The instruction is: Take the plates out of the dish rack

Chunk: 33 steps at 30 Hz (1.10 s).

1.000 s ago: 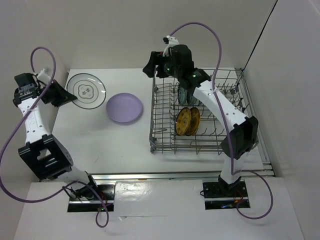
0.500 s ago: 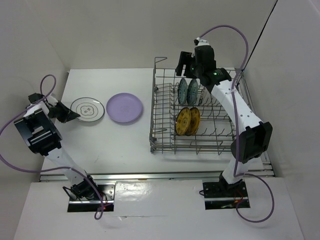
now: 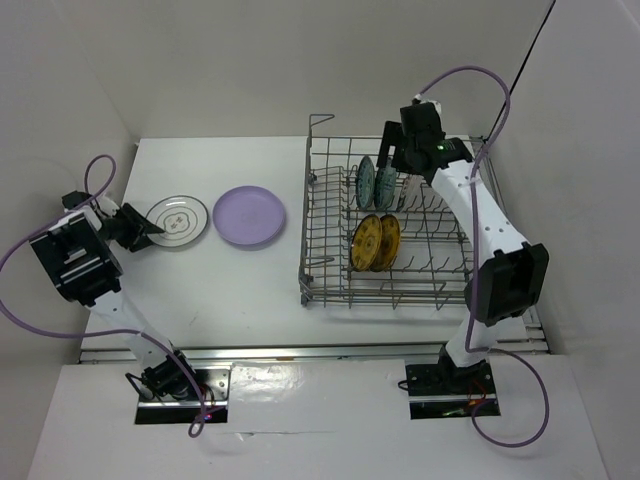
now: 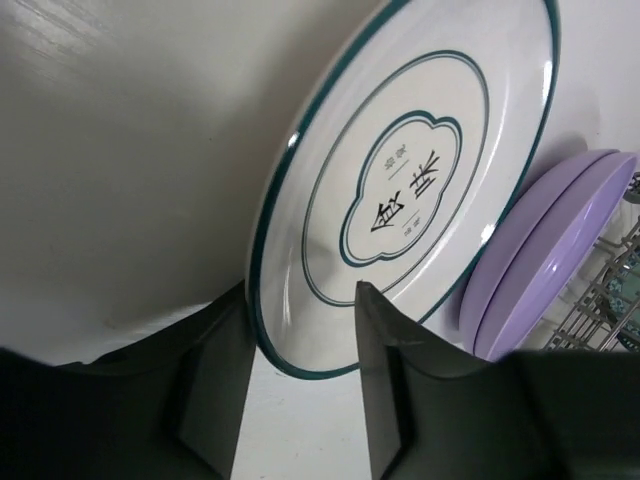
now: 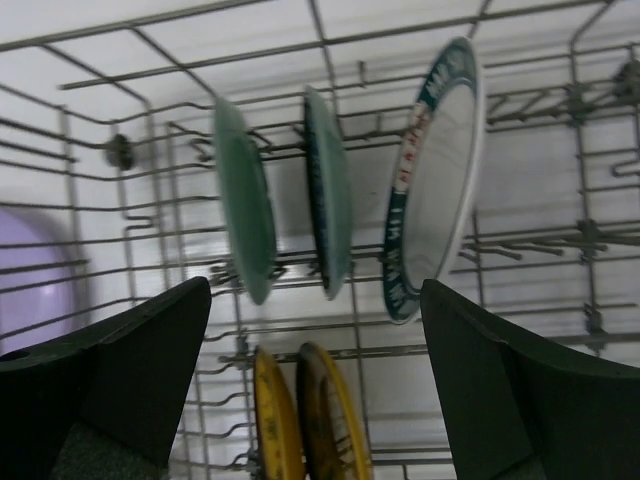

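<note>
Dish rack (image 3: 372, 301) stands at the right, rigid wire, with five plates upright between its tines. Lavender plates (image 3: 249, 215) are stacked flat to its left. White plate (image 4: 420, 190) lies flat further left, its rim between the spread fingers of your left gripper (image 4: 300, 300). Second white plate (image 5: 435, 180) stands racked below your right gripper (image 5: 315, 288), whose fingers are wide apart and touch nothing. Teal pair (image 5: 245, 200) stands just left of that plate, yellow pair (image 3: 375, 242) nearer. Judge them all stiff, glazed, slippery and breakable: pinch the top rim and lift straight. The flat plate's centre bears two characters; the racked plate's rim lettering is blurred and unreadable.
</note>
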Each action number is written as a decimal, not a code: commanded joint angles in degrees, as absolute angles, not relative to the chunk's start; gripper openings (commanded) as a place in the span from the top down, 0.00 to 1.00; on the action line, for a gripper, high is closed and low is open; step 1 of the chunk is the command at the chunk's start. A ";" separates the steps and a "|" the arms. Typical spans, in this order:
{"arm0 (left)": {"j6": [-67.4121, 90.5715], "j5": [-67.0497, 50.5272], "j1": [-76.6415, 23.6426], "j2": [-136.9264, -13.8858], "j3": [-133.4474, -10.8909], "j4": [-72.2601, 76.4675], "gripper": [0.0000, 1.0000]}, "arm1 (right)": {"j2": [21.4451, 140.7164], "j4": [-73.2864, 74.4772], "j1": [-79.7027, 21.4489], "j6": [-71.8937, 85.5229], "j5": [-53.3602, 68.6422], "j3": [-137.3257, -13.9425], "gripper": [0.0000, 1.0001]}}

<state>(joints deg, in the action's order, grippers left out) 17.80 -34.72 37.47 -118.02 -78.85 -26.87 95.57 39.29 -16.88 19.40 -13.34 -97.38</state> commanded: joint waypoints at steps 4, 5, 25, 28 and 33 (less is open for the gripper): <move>14.33 -27.60 37.53 -118.83 -78.13 -28.64 0.39 | 100.55 47.99 -16.52 20.48 -26.35 -102.13 0.07; 13.72 -27.60 37.53 -118.31 -78.13 -29.70 0.39 | 100.55 47.47 -16.52 21.00 -27.41 -102.13 0.07; 1.50 -22.58 37.53 -94.60 -80.50 -44.90 0.38 | 108.28 32.18 -10.20 16.96 -23.12 -99.15 0.54; -0.17 -23.72 37.53 -90.89 -80.51 -46.92 0.38 | 107.75 31.55 -10.20 16.96 -22.93 -99.14 0.77; -4.56 -25.57 36.39 -84.38 -81.04 -49.92 0.38 | 105.65 32.96 -12.73 13.90 -32.23 -100.54 1.00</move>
